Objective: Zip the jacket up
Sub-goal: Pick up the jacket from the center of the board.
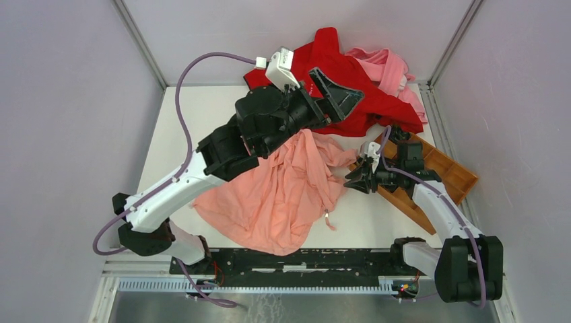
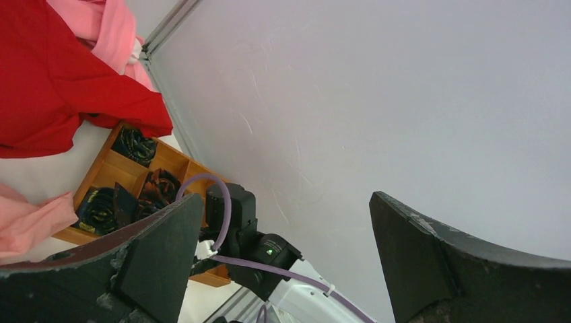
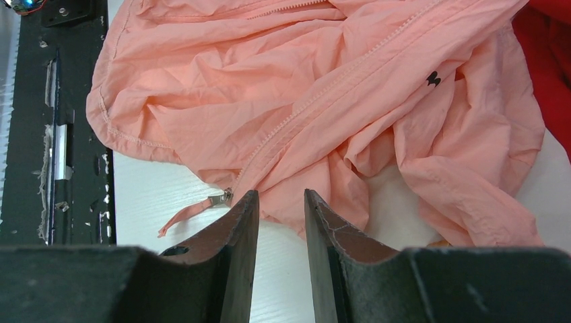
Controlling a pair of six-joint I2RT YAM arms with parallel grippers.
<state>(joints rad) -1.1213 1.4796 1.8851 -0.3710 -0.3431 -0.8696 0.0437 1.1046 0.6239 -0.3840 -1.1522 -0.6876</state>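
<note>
Left hand (image 1: 347, 104): spread fully wide, empty, poised above the bright red cloth garment (image 1: 350, 81) at the far edge of the white bench (image 1: 209, 108).

Right hand (image 3: 281, 198): jaws a narrow gap apart, nothing between them. Tips just beside the hem of the salmon-pink thin-fabric jacket (image 1: 283, 195), near its metal zipper pull (image 3: 219, 199).

Jacket lies crumpled mid-bench, reaching toward the near edge.

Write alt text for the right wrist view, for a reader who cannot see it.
A crumpled salmon-pink jacket lies on a white table, its zipper running diagonally down to a slider with a pink pull tab. The right arm's two dark fingers stand in the foreground, slightly apart, holding nothing, close to that slider. A red garment shows at upper right.
</note>
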